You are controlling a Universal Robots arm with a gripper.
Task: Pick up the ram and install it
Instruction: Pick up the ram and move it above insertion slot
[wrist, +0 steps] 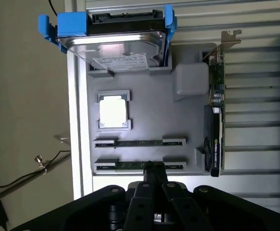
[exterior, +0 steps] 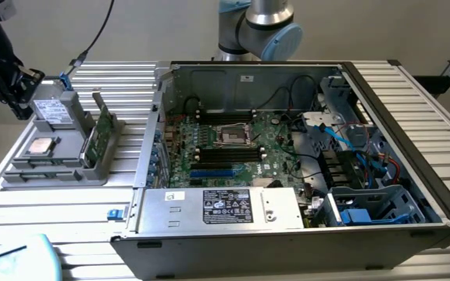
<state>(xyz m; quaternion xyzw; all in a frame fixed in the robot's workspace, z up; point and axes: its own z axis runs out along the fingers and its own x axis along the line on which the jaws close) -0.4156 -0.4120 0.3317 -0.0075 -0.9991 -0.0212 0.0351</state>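
Observation:
Two ram sticks stand on edge in the grey parts tray (wrist: 145, 103): one ram (wrist: 140, 142) farther from my fingers, the other ram (wrist: 128, 165) right by them. My gripper (wrist: 153, 168) hangs well above the tray, its black fingers (wrist: 145, 192) pressed together with nothing between them, their tips lined up over the nearer stick. In the exterior view the gripper (exterior: 6, 88) is at the far left, above the tray's (exterior: 53, 172) outer end. The open computer case (exterior: 287, 152) shows the motherboard with black memory slots (exterior: 229, 155).
The tray also carries a hard drive in a blue bracket (wrist: 113, 36), a square silver processor (wrist: 113, 111) and a green expansion card with a metal bracket (wrist: 216, 120). A power supply (exterior: 225, 208) fills the case's front. Cables (exterior: 350, 146) crowd the case at the exterior view's right.

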